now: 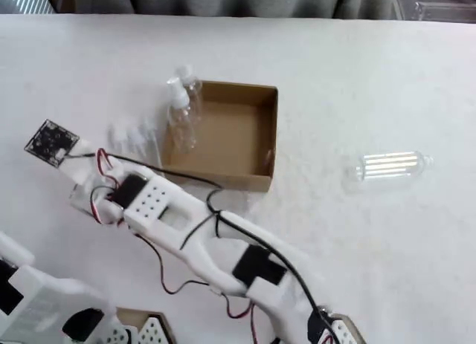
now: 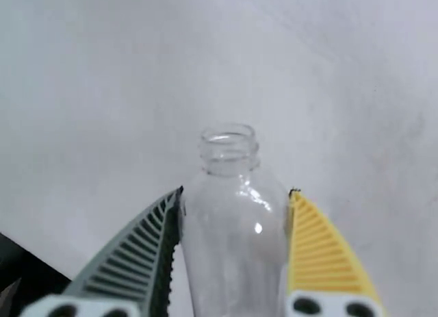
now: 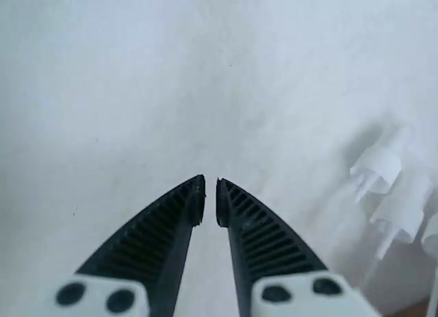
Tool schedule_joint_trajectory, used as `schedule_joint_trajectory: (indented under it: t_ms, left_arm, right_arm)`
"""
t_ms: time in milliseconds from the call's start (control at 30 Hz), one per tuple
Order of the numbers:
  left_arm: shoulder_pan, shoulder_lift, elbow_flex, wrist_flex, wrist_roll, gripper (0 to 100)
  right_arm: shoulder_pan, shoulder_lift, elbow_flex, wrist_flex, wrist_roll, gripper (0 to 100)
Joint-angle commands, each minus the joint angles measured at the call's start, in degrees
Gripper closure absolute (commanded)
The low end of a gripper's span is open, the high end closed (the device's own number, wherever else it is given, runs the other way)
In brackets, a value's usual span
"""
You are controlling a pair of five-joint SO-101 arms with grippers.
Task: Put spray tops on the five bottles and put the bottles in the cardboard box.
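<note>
A clear bottle with a bare open neck stands between the grey and yellow fingers of my left gripper, which is shut on it. My right gripper hangs low over the white table, black fingers shut with nothing between them. Loose white spray tops stand just beside it. From above, those spray tops sit left of the cardboard box. Two bottles with spray tops stand at the box's left wall. Another clear bottle lies on its side, right of the box.
My right arm stretches from the bottom right across the front of the box to the left, with loose red and black wires. My left arm sits at the bottom left corner. The white table runs far behind.
</note>
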Motion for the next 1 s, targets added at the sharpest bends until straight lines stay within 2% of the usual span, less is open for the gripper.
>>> schedule_joint_trajectory:
  t_ms: [0, 167, 467, 633, 800, 967]
  left_arm:
    - [0.0, -0.6, -3.0, 0.2, -1.5, 96]
    - [2.8, -0.6, -2.6, 0.5, -1.6, 96]
    - [10.2, -0.8, -2.5, 1.7, -1.4, 96]
    - [12.1, -6.4, -0.7, 1.2, -1.6, 96]
    - [14.8, -17.4, 11.1, -1.8, -1.7, 96]
    - [16.1, -29.2, 26.1, -9.1, -1.7, 96]
  right_arm:
    - [1.2, 2.1, -8.0, 0.5, -3.8, 97.8]
    - [4.8, 5.4, -11.7, 0.6, -11.8, 97.7]
    - [9.4, 11.2, -18.4, 0.0, -13.9, 97.6]
    - [11.5, 16.0, -23.3, 2.5, -17.5, 89.2]
    - [11.8, 18.9, -28.6, 7.0, -17.7, 89.8]
    - [12.1, 21.6, -29.6, 6.5, -19.7, 89.6]
